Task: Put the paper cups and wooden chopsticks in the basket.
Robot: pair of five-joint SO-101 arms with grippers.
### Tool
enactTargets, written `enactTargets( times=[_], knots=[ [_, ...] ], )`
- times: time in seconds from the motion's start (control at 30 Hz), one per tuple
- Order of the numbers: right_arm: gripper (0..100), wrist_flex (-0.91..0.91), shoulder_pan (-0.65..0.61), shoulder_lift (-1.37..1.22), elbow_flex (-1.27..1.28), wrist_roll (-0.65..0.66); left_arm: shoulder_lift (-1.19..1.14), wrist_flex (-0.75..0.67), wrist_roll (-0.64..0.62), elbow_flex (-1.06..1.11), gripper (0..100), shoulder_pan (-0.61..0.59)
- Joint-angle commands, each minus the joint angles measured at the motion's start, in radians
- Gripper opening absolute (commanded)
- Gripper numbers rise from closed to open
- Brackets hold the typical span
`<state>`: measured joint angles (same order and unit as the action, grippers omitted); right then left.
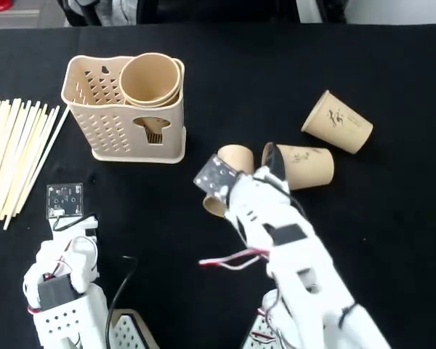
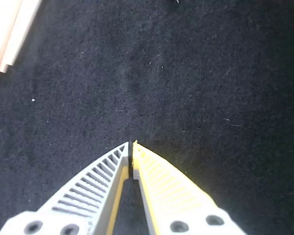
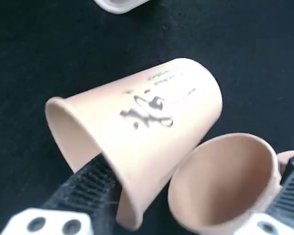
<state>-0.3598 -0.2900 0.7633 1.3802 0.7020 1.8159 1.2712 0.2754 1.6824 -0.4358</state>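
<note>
right claw (image 3: 188, 188) is spread wide and low over 2 paper cups lying on their sides mid-table, w/ nothing clamped as far as i can tell. its dark pad (image 3: 88, 181) sits against the rim of the printed cup (image 3: 147, 127). the plain cup (image 3: 220, 186) lies btwn the jaws, mouth toward the wrist cam, just beside the printed one and maybe touching it.

risks, as i judge them: closing now could catch the printed cup's rim along w/ the plain cup, so 1 pops out or both get dragged. both lie sideways on the table (image 1: 276, 73), so a nudge prob sets either rolling. the paper wall looks thin, and too hard a squeeze across the mouth would fold it. the basket (image 1: 123, 123) already holds nested cups (image 1: 150, 80) in 1 compartment, so a tilted drop may hang on that rim.

3rd cup (image 1: 338, 122) lies on its side well apart, toward the right in the high view. chopsticks (image 1: 18, 156) lie on the table left of the basket. left claw (image 2: 132, 147) is closed, tips together, empty, over bare cloth near the chopstick ends.
</note>
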Motion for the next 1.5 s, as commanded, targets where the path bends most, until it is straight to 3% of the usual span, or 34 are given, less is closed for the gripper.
enactTargets(
  times=[0.0, 0.2, 0.5, 0.73, 1.07, 1.23, 1.47],
  knots=[
    [45.6, 0.043, -0.006, -0.153, -0.133, -0.009, 0.003, 0.005, 0.005, 0.018, 3, 0.005],
    [41.5, 0.06, 0.072, -0.278, -0.243, -0.009, 0.003, 0.005, 0.005, 0.018, 3, 0.005],
    [1.1, 0.117, 0.08, -0.317, -0.265, -0.009, 0.003, 0.005, 0.005, 0.018, 3, 0.005],
    [1.1, 0.098, 0.08, -0.291, -0.268, -0.011, 0.003, 0.005, 0.005, 0.018, 3, 0.005],
    [1.1, -0.318, 0.075, -0.01, -0.458, -0.15, 0.003, 0.005, 0.005, 0.018, 3, 0.005],
    [1.1, -0.583, 0.074, 0.03, -0.659, -0.167, 0.003, 0.005, 0.005, 0.018, 3, 0.005],
    [1.1, -0.913, 0.055, 0.018, -1.035, -0.287, 0.003, 0.005, 0.005, 0.018, 3, 0.005]
  ],
)
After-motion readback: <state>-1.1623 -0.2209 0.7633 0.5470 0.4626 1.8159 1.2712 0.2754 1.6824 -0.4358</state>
